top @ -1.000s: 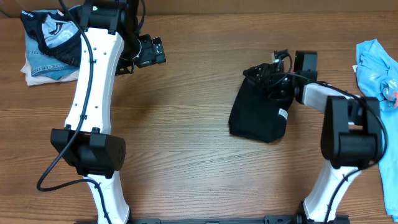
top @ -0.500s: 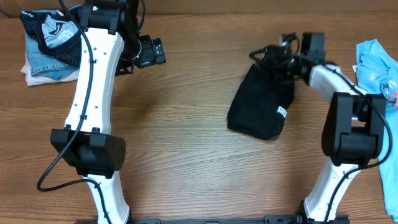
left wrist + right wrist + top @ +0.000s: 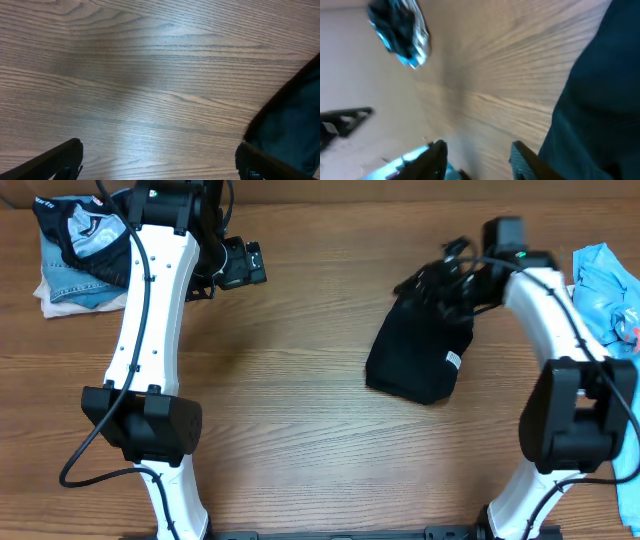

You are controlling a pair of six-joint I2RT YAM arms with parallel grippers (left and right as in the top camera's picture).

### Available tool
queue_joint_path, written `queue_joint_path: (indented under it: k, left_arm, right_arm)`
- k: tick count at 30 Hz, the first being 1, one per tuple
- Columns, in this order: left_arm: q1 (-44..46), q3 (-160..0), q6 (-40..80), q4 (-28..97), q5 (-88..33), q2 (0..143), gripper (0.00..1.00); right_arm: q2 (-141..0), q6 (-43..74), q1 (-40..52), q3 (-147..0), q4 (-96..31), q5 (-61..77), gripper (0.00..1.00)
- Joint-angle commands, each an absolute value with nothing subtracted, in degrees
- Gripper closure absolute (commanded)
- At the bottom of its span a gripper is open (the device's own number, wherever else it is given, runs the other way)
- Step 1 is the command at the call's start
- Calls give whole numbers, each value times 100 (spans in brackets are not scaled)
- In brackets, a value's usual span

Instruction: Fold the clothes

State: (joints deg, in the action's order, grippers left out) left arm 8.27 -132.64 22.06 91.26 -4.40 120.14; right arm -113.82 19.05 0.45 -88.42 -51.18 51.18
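The black T-shirt (image 3: 418, 355) lies folded in a compact bundle on the wooden table, right of centre, its small white label (image 3: 453, 360) near the right edge. My right gripper (image 3: 442, 280) hovers over the shirt's far end. In the blurred right wrist view its fingers (image 3: 477, 156) are apart with bare wood between them, and the black shirt (image 3: 600, 100) lies just beside the right finger. My left gripper (image 3: 248, 265) hangs open and empty over bare table at the back left (image 3: 157, 161), with dark fabric (image 3: 292, 125) at that view's right edge.
A pile of clothes (image 3: 70, 260), black-and-pale-blue patterned on denim and white, sits in the back left corner. A light blue garment (image 3: 603, 285) lies at the right edge. Both arm bases stand at the table's front.
My right arm moved toward the back of the table and its wrist turned. The shirt's far end was drawn back a little and is now raised off the table. The left arm has not moved.
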Motion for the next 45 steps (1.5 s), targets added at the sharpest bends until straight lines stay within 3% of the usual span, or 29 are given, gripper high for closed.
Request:
queue_joint_path:
  k: [1,8,13,18,22,26,29,34,42,45]
  left_arm:
    - [867,-13235,2095,9124,-388,12075,0]
    - [864,-13235,2071,9264,-401,12075,0]
    - [864,-13235,2075,9262,-403,12075,0]
    - [864,-13235,2071,9249,-399,12075,0]
    - [864,-13235,2073,9212,-401,12075,0]
    - [864,-13235,2073,9188,-401,12075,0]
    - [867,-13235,2073,9188,-403,12075,0]
    - [864,-13235,2075,9185,-403,12075,0]
    - [864,-13235,2078,9150,-410,12075,0]
    - [867,-13235,2075,9148,-412,12075,0]
  right_arm:
    - [-11570,1553,425,-8136,-4541,5155,56]
    - [-11933,2165,537,-6928,-3114,5153,51]
    - [-12009,2112,213,-6820,-3022,5216,56]
    - [-11546,1975,73,-7091,-3221,6259,59]
    - [-10755,2008,132,-7177,-3505,6676,51]
    - [-10296,2056,132,-7175,-3688,6652,34]
    - [-10309,2060,176,-7124,-3922,6023,32]
    - [-10309,2088,327,-6606,-4193,5111,39]
    - [-10328,3002,368,-4814,-2394,5098,33]
    - [-10328,3188,368,-4501,-1977,5109,37]
